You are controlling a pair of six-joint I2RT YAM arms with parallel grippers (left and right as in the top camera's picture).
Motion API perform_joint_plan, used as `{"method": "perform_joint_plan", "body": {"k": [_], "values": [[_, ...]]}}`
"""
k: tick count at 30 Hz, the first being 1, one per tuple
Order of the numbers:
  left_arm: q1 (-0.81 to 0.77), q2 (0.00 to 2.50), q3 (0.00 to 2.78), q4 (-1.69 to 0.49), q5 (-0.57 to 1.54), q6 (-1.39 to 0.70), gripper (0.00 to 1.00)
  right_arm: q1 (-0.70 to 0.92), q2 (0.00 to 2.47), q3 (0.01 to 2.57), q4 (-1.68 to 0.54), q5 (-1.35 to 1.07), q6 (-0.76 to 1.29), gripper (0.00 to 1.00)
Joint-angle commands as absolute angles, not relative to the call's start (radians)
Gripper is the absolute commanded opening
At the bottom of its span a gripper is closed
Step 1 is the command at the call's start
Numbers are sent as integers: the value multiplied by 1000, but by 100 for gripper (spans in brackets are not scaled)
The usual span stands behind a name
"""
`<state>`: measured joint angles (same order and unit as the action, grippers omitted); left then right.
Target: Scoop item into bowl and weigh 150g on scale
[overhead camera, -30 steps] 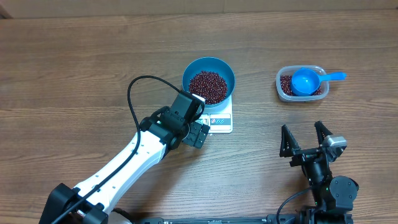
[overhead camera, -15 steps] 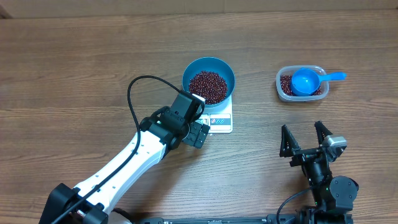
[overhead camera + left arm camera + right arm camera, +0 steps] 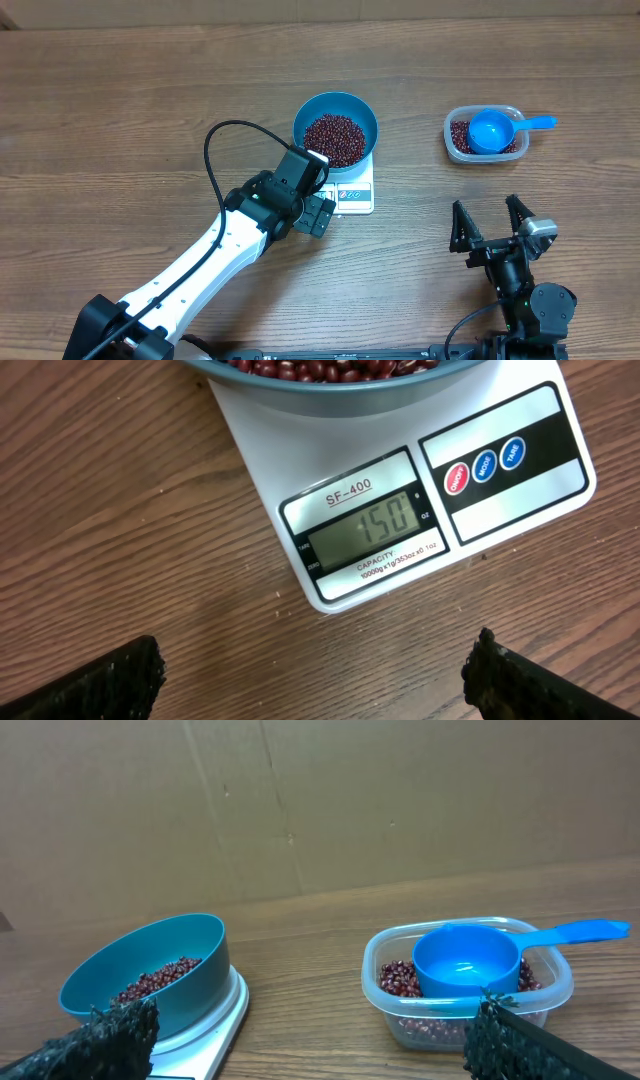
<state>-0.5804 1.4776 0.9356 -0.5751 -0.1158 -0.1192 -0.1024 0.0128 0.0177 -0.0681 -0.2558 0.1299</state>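
The blue bowl (image 3: pixel 335 128) stands on the white scale (image 3: pixel 352 193) and holds a heap of red-brown beans (image 3: pixel 334 138). In the left wrist view the scale's display (image 3: pixel 385 520) reads 150, with the bowl's rim (image 3: pixel 330 385) just above it. My left gripper (image 3: pixel 320 212) hovers at the scale's near left corner, open (image 3: pixel 315 660), with only bare table between its fingers. My right gripper (image 3: pixel 486 208) is open near the table's front right (image 3: pixel 312 1015) and holds nothing. It faces the bowl (image 3: pixel 150 975) and the tub.
A clear plastic tub (image 3: pixel 484 135) at the back right holds more beans, and a blue handled scoop (image 3: pixel 492 130) rests in it. In the right wrist view the tub (image 3: pixel 440 1020) and scoop (image 3: pixel 465 960) lie ahead on the right. A cardboard wall stands behind the table.
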Motion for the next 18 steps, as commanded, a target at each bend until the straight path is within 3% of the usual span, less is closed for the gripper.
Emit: {"method": "perform_joint_plan", "body": {"k": [1,6,18], "values": [[-576,1469,934,-520,-158,-99,100,-100,3,8,-62,-255,131,100],[-576,1386,934,-344,-119,-12,100,-100,3,8,-62,-255,131,100],[-575,1061,857,-364,-55,-2,100,-100,3,8,-62,-254,131,100]]}}
